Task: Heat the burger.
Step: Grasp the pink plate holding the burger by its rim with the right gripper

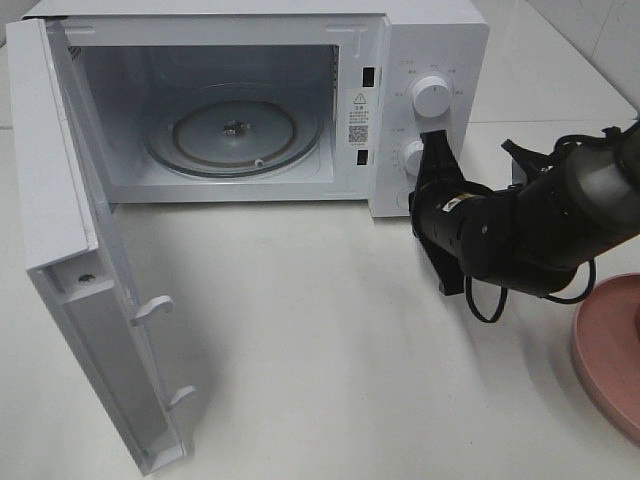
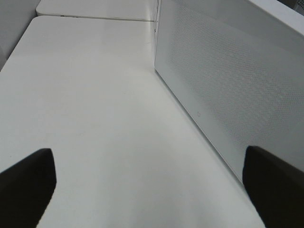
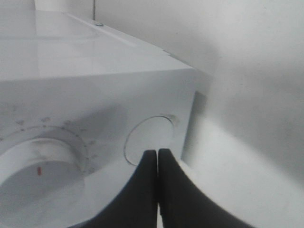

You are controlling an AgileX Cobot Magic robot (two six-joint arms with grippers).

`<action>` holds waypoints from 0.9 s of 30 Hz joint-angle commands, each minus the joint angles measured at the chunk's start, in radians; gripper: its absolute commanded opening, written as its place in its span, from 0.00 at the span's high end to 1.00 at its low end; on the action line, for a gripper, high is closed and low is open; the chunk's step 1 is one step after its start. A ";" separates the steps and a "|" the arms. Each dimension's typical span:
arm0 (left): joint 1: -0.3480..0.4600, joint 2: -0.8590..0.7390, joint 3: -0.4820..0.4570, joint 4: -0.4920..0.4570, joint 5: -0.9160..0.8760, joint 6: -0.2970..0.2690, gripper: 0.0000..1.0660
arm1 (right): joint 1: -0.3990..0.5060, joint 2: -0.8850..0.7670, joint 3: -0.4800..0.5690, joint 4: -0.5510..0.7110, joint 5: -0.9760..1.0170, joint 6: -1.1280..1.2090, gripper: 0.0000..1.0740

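The burger shows in none of my views, so I cannot tell where it sits. Only the rim of a pink plate shows, at four o'clock in the high view, and the burger may be on its hidden part. I judge the burger will be light, soft and loosely stacked, with a bun that crushes and layers that slide. I would hold it gently across the bun's sides, low down, or move it by the plate.

The microwave stands at twelve o'clock. Its door is swung wide toward eight o'clock and its glass turntable is bare.

My right claw is pressed together, pinching nothing. Its tip is at the control panel, just under a round button and beside a dial. This arm lies between plate and oven.

My left claw is spread wide and empty above the table, near the door's mesh face.
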 commanded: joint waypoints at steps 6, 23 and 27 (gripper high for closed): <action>-0.002 -0.016 -0.001 0.000 -0.011 -0.005 0.06 | -0.021 -0.138 0.079 -0.051 0.134 -0.214 1.00; -0.002 -0.016 -0.001 0.000 -0.011 -0.005 0.06 | -0.182 -0.365 0.088 -0.061 0.871 -1.059 0.94; -0.002 -0.016 -0.001 0.000 -0.011 -0.005 0.06 | -0.209 -0.399 0.084 -0.116 1.026 -1.144 0.93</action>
